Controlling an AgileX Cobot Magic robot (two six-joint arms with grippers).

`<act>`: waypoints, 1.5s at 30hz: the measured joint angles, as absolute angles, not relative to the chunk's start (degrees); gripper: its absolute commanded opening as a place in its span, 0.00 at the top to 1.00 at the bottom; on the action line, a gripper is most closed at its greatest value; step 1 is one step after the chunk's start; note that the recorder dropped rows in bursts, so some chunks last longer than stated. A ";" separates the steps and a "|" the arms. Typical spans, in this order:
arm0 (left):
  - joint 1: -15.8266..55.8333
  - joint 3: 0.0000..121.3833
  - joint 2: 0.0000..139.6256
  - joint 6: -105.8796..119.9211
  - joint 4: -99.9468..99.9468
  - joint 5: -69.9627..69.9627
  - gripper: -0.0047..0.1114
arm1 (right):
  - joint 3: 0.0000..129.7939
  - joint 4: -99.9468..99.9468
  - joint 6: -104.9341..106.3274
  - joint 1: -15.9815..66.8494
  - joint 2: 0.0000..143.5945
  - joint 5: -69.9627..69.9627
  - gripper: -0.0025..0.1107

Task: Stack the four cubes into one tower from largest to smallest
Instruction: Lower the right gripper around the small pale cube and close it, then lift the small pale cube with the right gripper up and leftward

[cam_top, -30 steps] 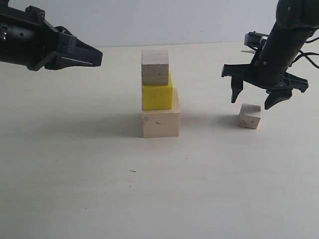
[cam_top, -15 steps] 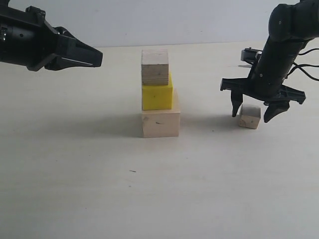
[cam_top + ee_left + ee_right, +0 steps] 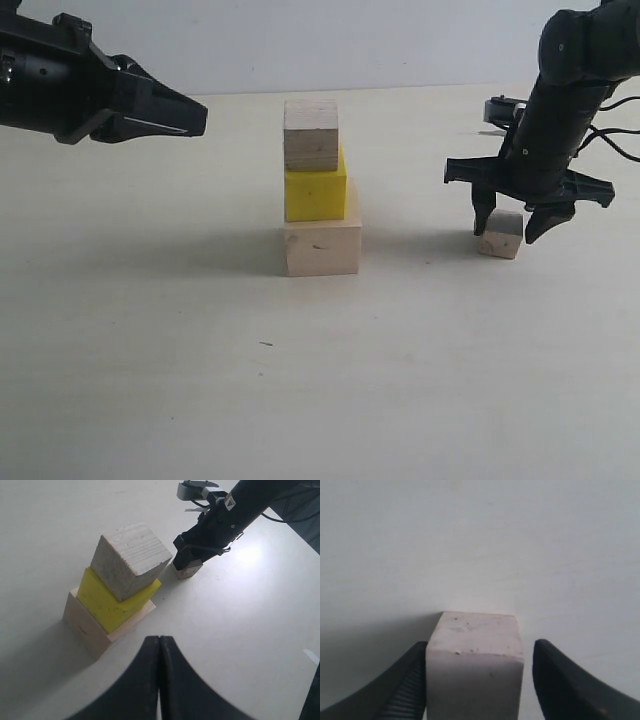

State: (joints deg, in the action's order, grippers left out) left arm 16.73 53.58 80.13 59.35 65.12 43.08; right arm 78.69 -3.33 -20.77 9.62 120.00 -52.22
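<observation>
Three cubes stand stacked mid-table: the large pale wood cube (image 3: 321,248) at the bottom, the yellow cube (image 3: 315,195) on it, and the small wood cube (image 3: 311,134) on top, turned slightly askew. The same three show in the left wrist view as the large cube (image 3: 86,625), the yellow cube (image 3: 111,602) and the small cube (image 3: 131,558). The smallest wood cube (image 3: 500,238) (image 3: 475,660) rests on the table to the right. My right gripper (image 3: 508,230) (image 3: 481,645) is open and straddles it, one finger against its side and the other a little apart. My left gripper (image 3: 192,116) (image 3: 159,640) is shut on nothing, hovering left of the stack at its top level.
The pale tabletop (image 3: 150,380) spreads wide in front of and around the stack. A light wall (image 3: 350,40) runs behind the table's far edge. Dark cables (image 3: 625,120) trail behind the right arm.
My right gripper has come down from above the smallest cube until its fingers flank it, and the jaws have narrowed a little. The left arm and the stack stay put.
</observation>
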 measured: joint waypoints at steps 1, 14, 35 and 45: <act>16.73 53.58 80.13 59.35 65.12 43.20 0.96 | 78.69 -3.33 -20.77 9.62 120.00 -52.07 0.48; 16.73 53.58 80.13 59.44 65.77 44.66 0.96 | 78.69 -3.33 -20.77 9.62 120.00 -51.38 0.48; 16.73 53.58 80.13 59.44 67.13 44.97 0.96 | 78.69 -3.29 -18.41 9.62 120.00 -51.13 0.86; 16.73 53.58 80.13 59.44 67.26 45.36 0.96 | 78.79 -3.29 -8.22 9.62 119.13 -50.99 0.98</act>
State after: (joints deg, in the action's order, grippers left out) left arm 16.73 53.58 80.13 59.44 67.26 45.36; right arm 78.79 -3.29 -8.22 9.62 119.13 -50.99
